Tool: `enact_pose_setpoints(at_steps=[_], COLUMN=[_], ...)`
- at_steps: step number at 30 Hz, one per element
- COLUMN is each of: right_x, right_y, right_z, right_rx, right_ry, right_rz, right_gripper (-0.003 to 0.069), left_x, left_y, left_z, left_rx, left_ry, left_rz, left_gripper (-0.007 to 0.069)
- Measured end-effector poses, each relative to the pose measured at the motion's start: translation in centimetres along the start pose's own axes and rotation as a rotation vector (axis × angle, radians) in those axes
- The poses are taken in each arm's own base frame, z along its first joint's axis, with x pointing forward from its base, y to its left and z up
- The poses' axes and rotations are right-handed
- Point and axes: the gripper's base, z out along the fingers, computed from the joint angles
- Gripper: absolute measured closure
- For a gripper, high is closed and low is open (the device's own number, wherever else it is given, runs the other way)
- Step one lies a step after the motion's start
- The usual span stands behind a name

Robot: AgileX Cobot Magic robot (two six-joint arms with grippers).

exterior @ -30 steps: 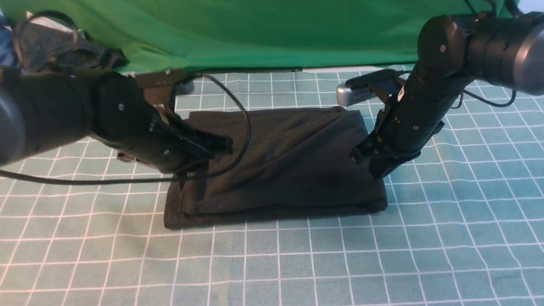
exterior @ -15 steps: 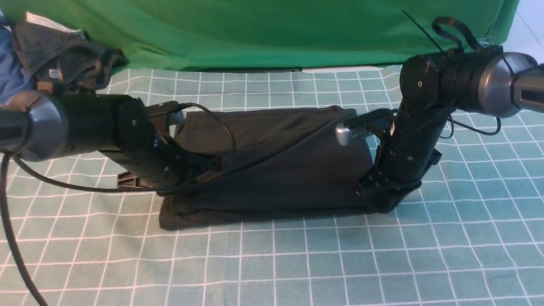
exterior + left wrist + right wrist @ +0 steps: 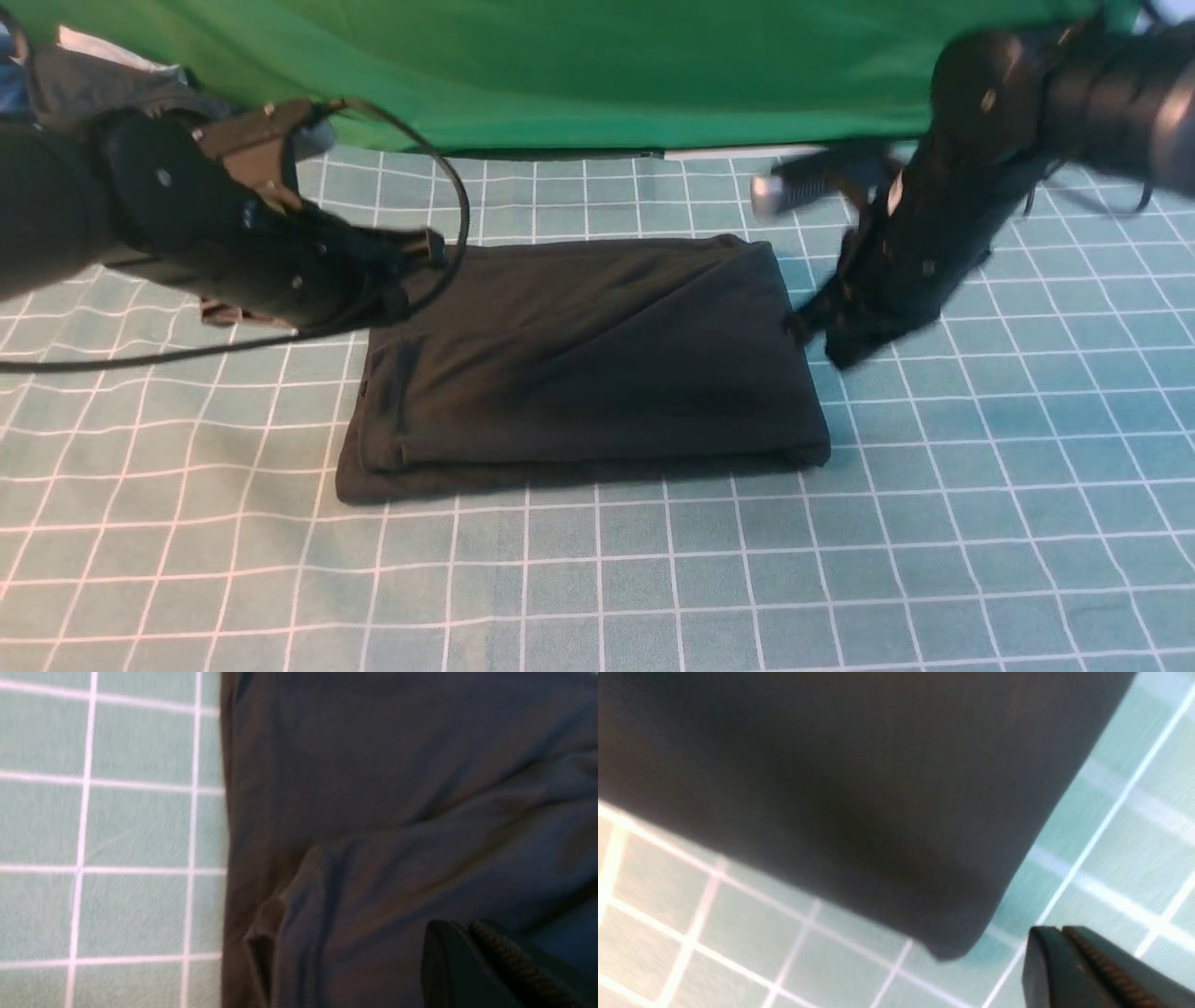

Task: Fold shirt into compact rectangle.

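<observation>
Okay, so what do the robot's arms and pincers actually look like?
Both the left arm and right arm are chunky matte-black cylinders with round joint caps. A thin black cable loops off the left one; a silver-grey wrist camera sits on the right. The black left pincer and right pincer have flat fingers with ribbed inner pads.

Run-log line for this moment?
shirt: folded rectangle, flat | left gripper: shut, empty, over shirt's left edge | right gripper: shut, empty, beside shirt's right edge
</observation>
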Motion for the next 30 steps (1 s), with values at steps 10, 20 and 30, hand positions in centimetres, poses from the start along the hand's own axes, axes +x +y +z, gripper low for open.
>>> enact_pose_setpoints(at_steps=[10,20,30], right_x=[-2.7,-2.7,-2.6], right_y=[0.4,0.4,0.4], right_z=[-3.5,-3.5,-3.5], right_rx=[-0.007,-0.008,-0.011], right_ry=[-0.148,-0.146,-0.135], right_rz=[-0.008,-0.008,-0.008], right_gripper=[0.0636,0.0638,0.0638], left_x=[-2.5,-0.9,-1.1], left_y=[-2.4,-5.8,-4.1], left_z=[4.1,10.9,14.1], left_rx=[0.185,0.268,0.146], left_ry=[0.136,0.289,0.192], left_rz=[0.017,0.143,0.143], left_gripper=[0.0613,0.0613,0.0613])
